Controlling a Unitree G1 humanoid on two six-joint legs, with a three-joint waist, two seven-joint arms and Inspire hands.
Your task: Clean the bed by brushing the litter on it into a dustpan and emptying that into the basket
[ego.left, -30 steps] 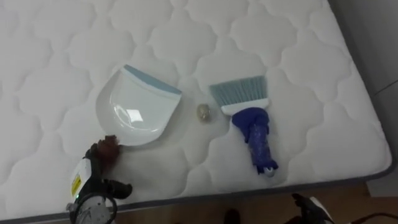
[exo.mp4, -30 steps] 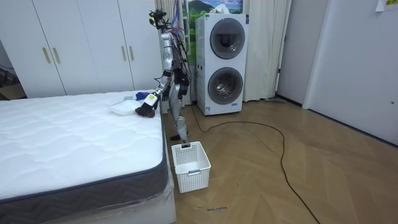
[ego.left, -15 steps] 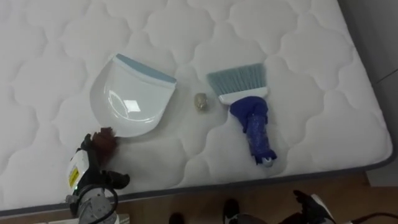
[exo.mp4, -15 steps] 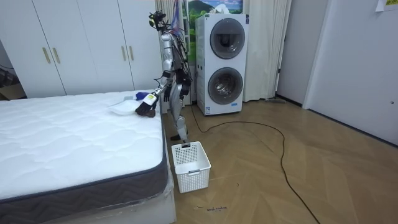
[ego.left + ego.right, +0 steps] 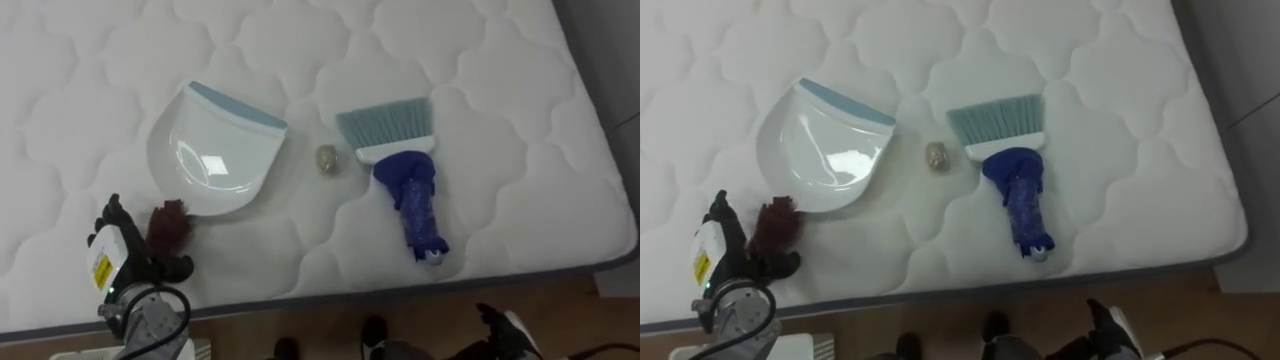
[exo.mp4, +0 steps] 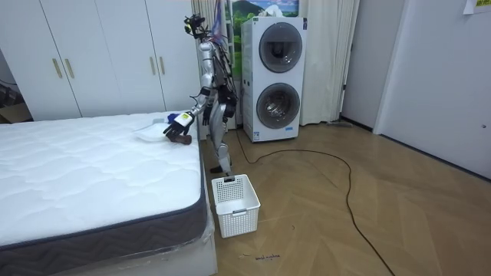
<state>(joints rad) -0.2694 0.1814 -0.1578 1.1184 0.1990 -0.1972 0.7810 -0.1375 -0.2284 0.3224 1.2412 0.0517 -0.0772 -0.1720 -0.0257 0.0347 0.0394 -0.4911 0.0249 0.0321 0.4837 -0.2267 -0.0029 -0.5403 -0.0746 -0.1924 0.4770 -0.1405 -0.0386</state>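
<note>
Left eye view, from the left: the left hand sits low over the near edge of the bed, back up, forearm coming in from below; its dark fingers are loosely spread and point up the mattress, thumb out to the right, closed on nothing; just to their right lies the brown handle of the dustpan, and whether the hand touches it I cannot tell; the dustpan is white with a pale blue lip and lies flat, lip turned to the far right; near that lip, apart from it, a small greyish crumpled ball rests on the quilted white mattress; next comes the brush, teal bristles fanned away from the robot, its blue-wrapped grip pointing at the near edge; the right hand shows dark at the bottom edge, below the bed, and how its fingers stand I cannot tell; in the room view the robot stands upright at the bed's corner, left hand out over the mattress, a white basket on the floor near its feet, stacked washing machines behind.
</note>
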